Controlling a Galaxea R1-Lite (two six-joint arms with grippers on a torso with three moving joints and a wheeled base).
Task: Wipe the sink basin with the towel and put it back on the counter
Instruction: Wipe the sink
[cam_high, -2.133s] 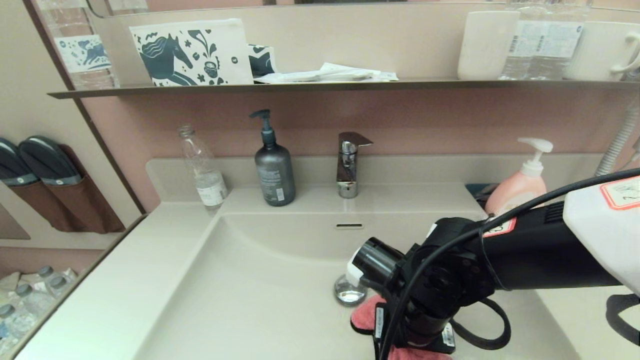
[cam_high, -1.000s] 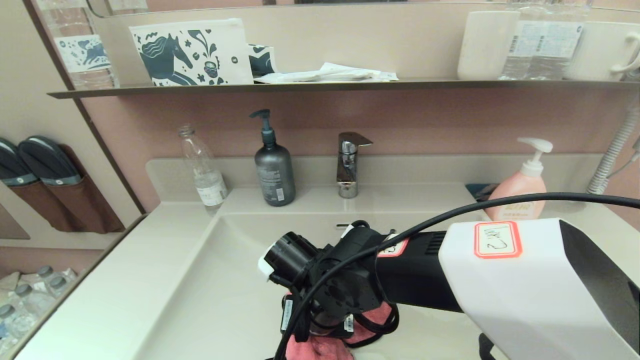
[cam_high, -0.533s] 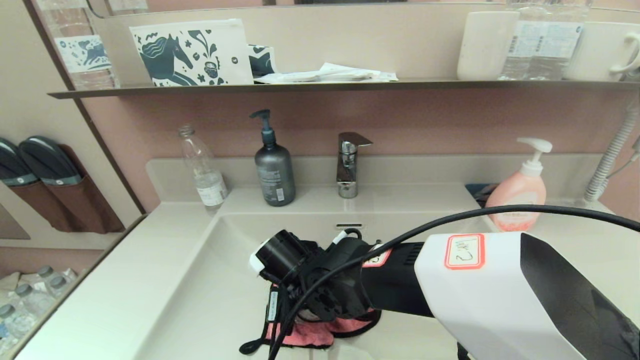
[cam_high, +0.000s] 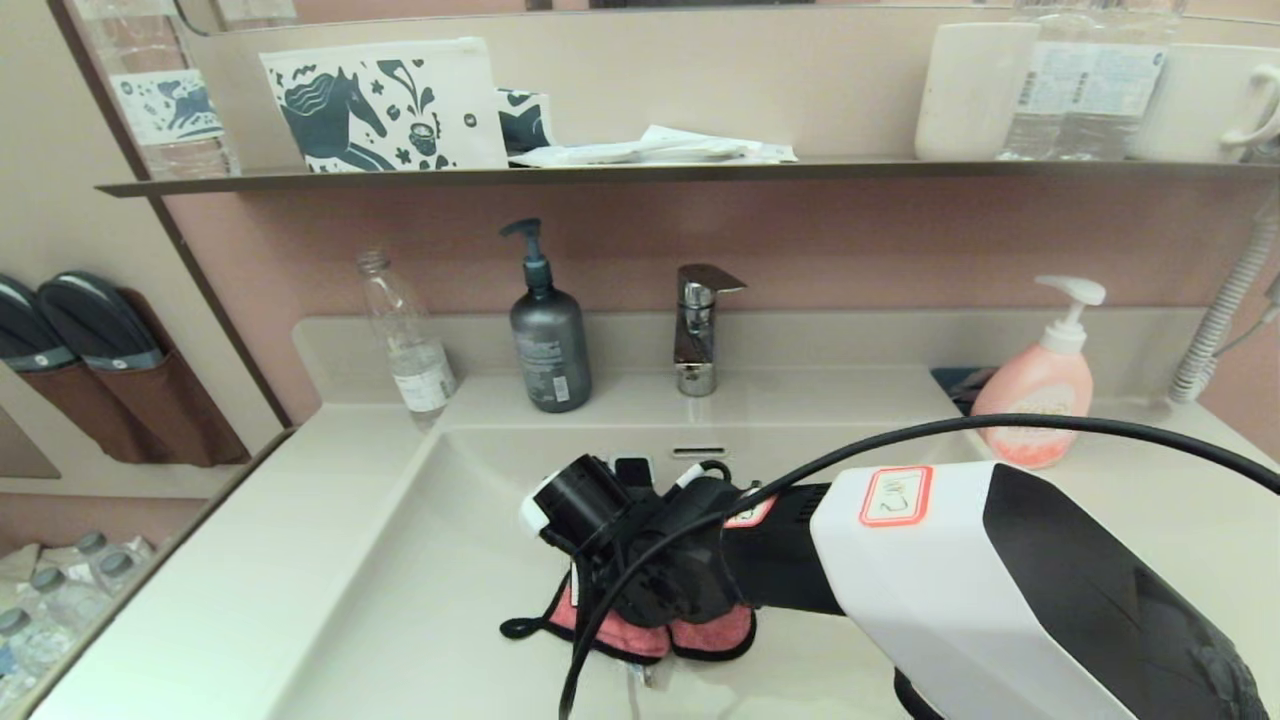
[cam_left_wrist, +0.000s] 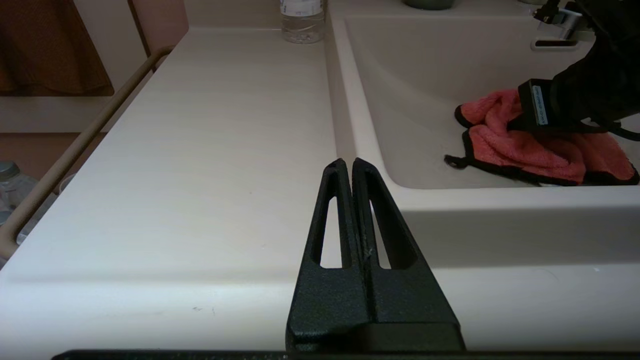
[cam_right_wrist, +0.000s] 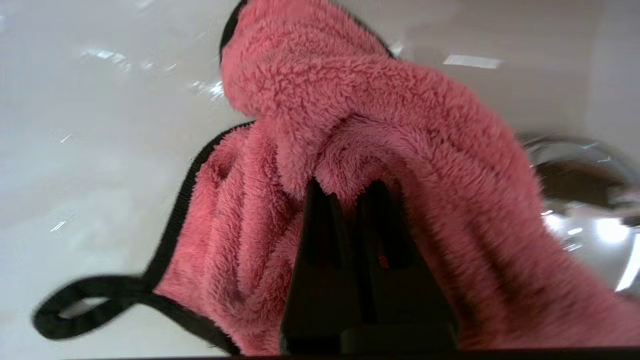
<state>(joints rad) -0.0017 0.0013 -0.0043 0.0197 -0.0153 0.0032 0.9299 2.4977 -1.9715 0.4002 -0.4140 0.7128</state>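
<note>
The coral-pink towel (cam_high: 640, 635) with black edging lies bunched on the floor of the cream sink basin (cam_high: 470, 560), near its middle. My right gripper (cam_right_wrist: 347, 187) points down into the basin and is shut on a fold of the towel (cam_right_wrist: 350, 100), pressing it to the bottom. The chrome drain plug (cam_right_wrist: 585, 200) lies just beside the cloth; in the head view my right arm hides it. The towel's black loop (cam_left_wrist: 452, 161) trails toward the basin's left wall. My left gripper (cam_left_wrist: 347, 162) is shut and holds nothing, parked at the front edge of the counter (cam_left_wrist: 200, 150).
A clear bottle (cam_high: 408, 340), a grey pump bottle (cam_high: 548, 340) and the chrome faucet (cam_high: 697, 325) stand along the back ledge. The pink soap bottle (cam_high: 1045, 385) is at back right. A dark shelf (cam_high: 640, 172) with several items runs overhead. The overflow slot (cam_high: 698, 452) shows behind my wrist.
My right arm has dragged the towel leftward across the basin floor from beside the drain, then a little toward the back wall. The left gripper has stayed put.
</note>
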